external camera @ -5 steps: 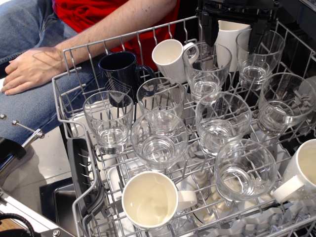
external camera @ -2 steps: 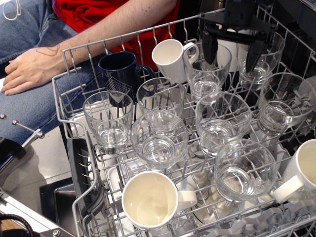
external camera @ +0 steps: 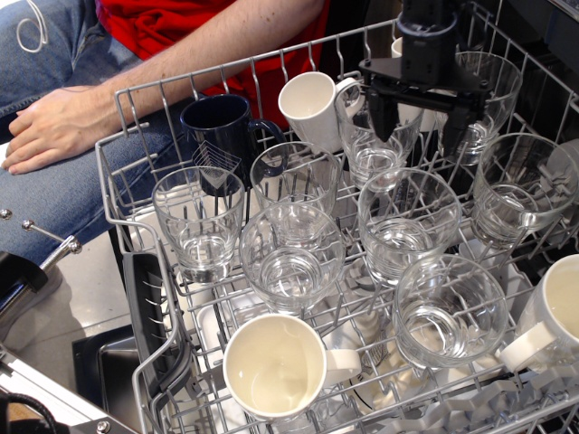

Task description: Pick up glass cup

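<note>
A: Gripper (external camera: 419, 116)?
B: Jaws spread wide, holding nothing, hanging over the rack's (external camera: 136, 212) back row; one finger sits inside a glass cup (external camera: 374, 136), the other by a second tumbler.
A: Change?
B: It is lower and nearer than before.
A: Count?
B: Eight clear glasses, four white mugs, one dark mug (external camera: 220, 131).

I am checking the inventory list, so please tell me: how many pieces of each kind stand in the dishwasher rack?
Clear glasses: 8
White mugs: 3
Dark blue mug: 1
Total: 12
A white piece, mostly hidden behind the gripper, is not counted.
</note>
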You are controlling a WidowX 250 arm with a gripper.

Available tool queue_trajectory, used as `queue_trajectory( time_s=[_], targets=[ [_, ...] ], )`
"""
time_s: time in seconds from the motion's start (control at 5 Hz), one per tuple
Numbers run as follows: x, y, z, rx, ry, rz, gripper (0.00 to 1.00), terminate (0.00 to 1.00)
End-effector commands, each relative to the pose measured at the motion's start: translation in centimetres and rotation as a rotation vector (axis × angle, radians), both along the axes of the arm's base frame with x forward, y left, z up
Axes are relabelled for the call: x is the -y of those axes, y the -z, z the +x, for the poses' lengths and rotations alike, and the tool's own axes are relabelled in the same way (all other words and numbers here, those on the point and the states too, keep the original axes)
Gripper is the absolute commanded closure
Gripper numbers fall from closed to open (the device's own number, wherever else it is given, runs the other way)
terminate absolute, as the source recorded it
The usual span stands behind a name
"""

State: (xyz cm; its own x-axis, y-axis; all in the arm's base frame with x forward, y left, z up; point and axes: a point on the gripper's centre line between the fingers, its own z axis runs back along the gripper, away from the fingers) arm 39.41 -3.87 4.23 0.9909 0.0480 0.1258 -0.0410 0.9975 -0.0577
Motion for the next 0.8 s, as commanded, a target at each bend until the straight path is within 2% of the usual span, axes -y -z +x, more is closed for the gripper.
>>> queue_trajectory(
  time_s=[0.0,0.6],
  targets=[
    [-1.2,0.7,1.4,0.081,0.033,0.013,0.0,0.0],
    [-2.6,4.4,2.6,0.143,0.099,0.079,0.0,0.0]
  ],
)
